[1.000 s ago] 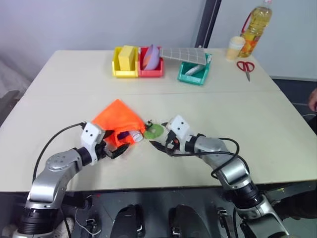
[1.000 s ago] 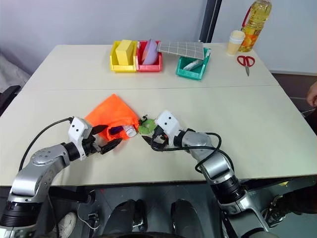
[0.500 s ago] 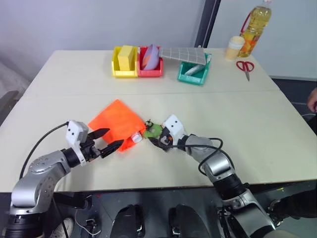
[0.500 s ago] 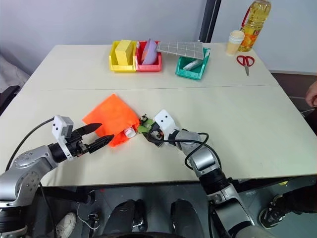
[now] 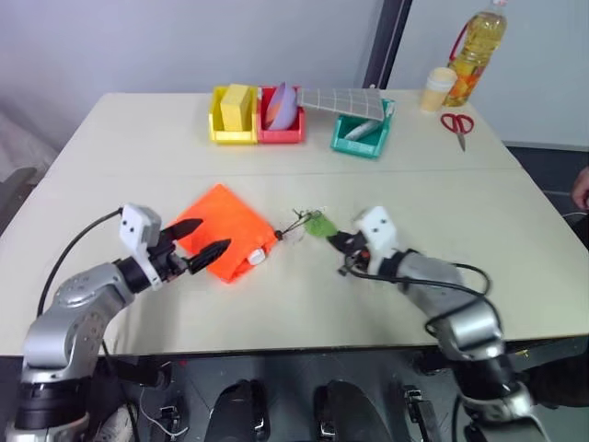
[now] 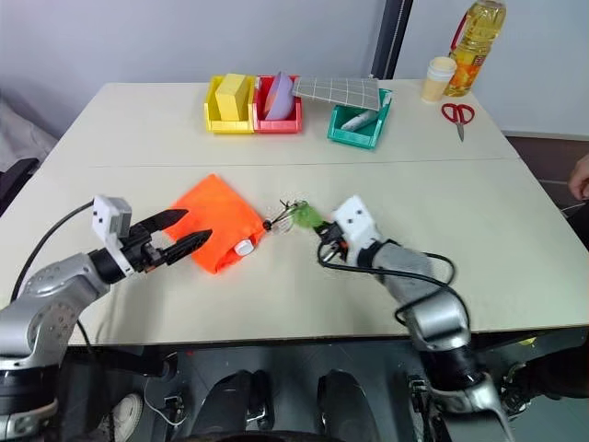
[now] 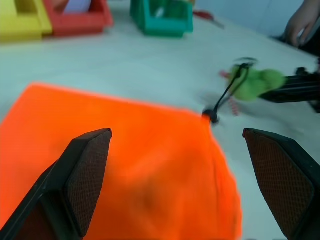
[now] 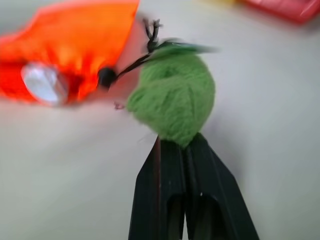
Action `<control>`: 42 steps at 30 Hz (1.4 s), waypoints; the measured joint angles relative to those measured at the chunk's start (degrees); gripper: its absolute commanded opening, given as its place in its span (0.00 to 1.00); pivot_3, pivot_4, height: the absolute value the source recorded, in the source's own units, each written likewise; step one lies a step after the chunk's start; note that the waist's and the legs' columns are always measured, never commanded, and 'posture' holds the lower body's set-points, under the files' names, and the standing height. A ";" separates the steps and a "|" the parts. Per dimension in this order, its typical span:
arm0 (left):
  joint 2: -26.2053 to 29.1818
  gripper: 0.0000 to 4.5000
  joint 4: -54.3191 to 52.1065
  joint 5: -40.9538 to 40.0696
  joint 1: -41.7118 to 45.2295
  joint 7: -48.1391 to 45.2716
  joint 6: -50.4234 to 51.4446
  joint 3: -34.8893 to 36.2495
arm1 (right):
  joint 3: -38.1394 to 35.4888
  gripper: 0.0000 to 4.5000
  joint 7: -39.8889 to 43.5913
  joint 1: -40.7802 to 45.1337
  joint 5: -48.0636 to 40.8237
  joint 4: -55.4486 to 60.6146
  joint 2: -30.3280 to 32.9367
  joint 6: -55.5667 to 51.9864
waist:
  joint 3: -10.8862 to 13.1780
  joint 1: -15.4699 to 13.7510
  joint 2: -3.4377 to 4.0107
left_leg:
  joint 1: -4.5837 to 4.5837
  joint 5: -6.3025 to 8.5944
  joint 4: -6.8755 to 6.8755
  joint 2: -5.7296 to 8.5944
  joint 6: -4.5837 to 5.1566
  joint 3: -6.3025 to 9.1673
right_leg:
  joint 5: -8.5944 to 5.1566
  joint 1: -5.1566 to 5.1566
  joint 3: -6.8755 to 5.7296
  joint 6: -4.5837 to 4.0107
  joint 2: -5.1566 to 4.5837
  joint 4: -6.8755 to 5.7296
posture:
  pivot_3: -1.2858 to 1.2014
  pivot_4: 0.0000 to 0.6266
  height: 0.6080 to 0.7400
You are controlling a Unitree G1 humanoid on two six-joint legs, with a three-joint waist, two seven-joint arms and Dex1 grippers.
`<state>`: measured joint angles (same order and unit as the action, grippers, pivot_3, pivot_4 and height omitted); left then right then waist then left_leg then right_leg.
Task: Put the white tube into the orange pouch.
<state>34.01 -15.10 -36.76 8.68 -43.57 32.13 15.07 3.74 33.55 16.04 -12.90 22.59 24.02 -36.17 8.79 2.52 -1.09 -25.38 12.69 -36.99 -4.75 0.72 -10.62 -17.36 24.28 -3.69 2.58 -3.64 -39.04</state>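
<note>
The orange pouch (image 5: 224, 229) lies flat near the middle of the surface (image 5: 479, 212), its mouth turned toward the right and near side. The white tube (image 5: 255, 257) sits in that mouth, its white cap poking out at the pouch's near right corner, so it is mostly but not fully inside.

The right tool (image 5: 333, 238) has its fingers pressed together on the green tag (image 5: 319, 224), just right of the pouch. The black cord (image 6: 281, 216) runs from the tag back to the pouch's corner. Pinching the tag rather than the fabric looks like a way to pull the cord and draw the mouth shut around the tube, judging by the cord's stretched line.

The left tool (image 5: 197, 245) hovers over the pouch's left near edge with its fingers spread wide, holding nothing. It seems placed to pin or steady the fabric should the cord pull drag the whole pouch rightward.

The bins at the far side play no part.
</note>
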 measured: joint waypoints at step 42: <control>-7.76 1.00 61.47 25.37 43.93 -37.68 -33.19 -25.40 | -5.00 0.00 -1.17 -2.35 -15.48 9.14 1.87 -2.14 | 0.09 -1.48 -0.15 | -0.13 -0.03 -0.13 0.04 0.24 0.00 | 0.05 0.06 -0.03 0.10 0.11 0.04 | 0.52 0.24 1.00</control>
<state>26.24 46.37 -11.38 52.61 -81.26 -1.06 -10.34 -1.26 32.38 13.70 -28.38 31.73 25.89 -38.31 8.88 1.05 -1.24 -25.52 12.66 -37.12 -4.71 0.96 -10.62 -17.31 24.34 -3.72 2.68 -3.53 -39.00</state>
